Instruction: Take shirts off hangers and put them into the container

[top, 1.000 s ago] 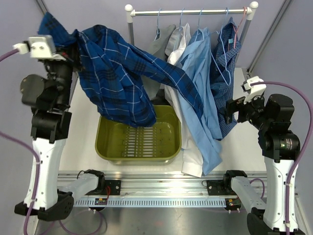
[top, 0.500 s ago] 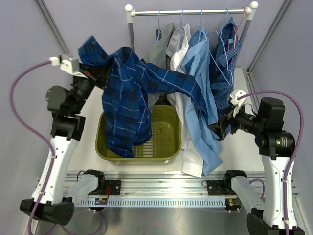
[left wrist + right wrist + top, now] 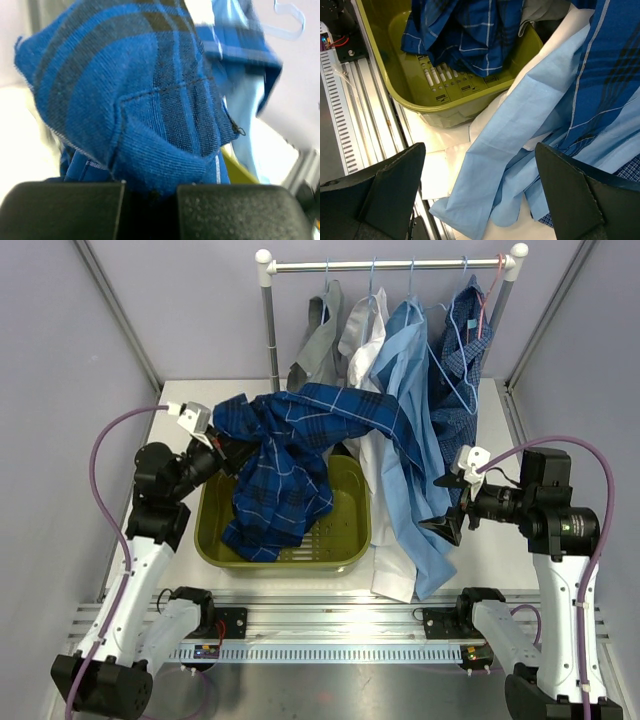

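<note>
- Left gripper [image 3: 228,452], clenched on the checked shirt [image 3: 285,470], had lowered to the tub [image 3: 280,562].
- Shirt lay partly inside, sleeve trailing over hanging shirts [image 3: 400,370]; release judged due.
- Right gripper [image 3: 443,525] gaped, empty.

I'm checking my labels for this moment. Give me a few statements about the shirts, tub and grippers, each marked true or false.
1. The left gripper is clamped on the dark blue check shirt. True.
2. The right gripper is shut on a shirt. False: its jaws stand open, holding nothing.
3. The tub holds no clothing. False: part of the dark blue check shirt lies in it.
4. The grey shirt hangs from the rail. True.
</note>
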`<state>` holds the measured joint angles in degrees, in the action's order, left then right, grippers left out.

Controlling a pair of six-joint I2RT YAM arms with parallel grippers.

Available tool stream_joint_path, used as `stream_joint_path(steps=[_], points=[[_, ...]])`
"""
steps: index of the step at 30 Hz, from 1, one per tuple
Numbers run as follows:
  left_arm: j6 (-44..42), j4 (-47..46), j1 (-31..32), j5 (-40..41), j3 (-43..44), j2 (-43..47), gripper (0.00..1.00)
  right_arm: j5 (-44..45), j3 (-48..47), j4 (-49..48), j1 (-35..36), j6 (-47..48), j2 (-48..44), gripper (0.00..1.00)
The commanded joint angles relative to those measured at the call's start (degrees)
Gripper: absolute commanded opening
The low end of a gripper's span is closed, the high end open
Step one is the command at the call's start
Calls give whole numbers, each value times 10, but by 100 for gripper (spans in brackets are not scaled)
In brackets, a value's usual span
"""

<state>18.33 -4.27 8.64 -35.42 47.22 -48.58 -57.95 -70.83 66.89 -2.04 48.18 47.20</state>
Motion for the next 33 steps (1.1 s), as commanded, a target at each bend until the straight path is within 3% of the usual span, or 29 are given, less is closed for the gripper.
stream_joint_path(steps=[1, 3, 4, 6, 7, 9, 17, 24, 27, 28, 33], points=[[-29, 102, -1, -43, -14, 44, 14, -23, 6, -2, -2, 31, 8, 98], [-36, 134, -1, -7, -19, 63, 22, -25, 9, -11, -2, 23, 11, 98], [-43, 164, -1, 9, -20, 80, 46, -25, 10, -13, -2, 19, 11, 98], [-42, 189, -2, 74, -20, 94, 70, -26, 15, -17, -2, 16, 11, 98], [-40, 203, -1, 93, -20, 107, 87, -25, 16, -16, -2, 15, 11, 98], [-37, 203, -2, 132, -14, 121, 99, -20, 19, -15, -2, 14, 7, 98], [-58, 225, 0, 173, 101, 126, 99, -6, 30, -13, -2, 9, -2, 98], [-92, 294, -1, 182, 178, 56, 99, -3, 39, -23, -2, 7, -3, 98], [-84, 292, 1, 136, 181, -5, 86, -3, 44, -26, -3, 4, -4, 98], [-81, 280, 5, 125, 176, -19, 76, 1, 46, -26, -3, 3, -4, 98], [-120, 206, 74, 106, 221, -39, 75, -1, 53, -25, -3, 5, -8, 98]])
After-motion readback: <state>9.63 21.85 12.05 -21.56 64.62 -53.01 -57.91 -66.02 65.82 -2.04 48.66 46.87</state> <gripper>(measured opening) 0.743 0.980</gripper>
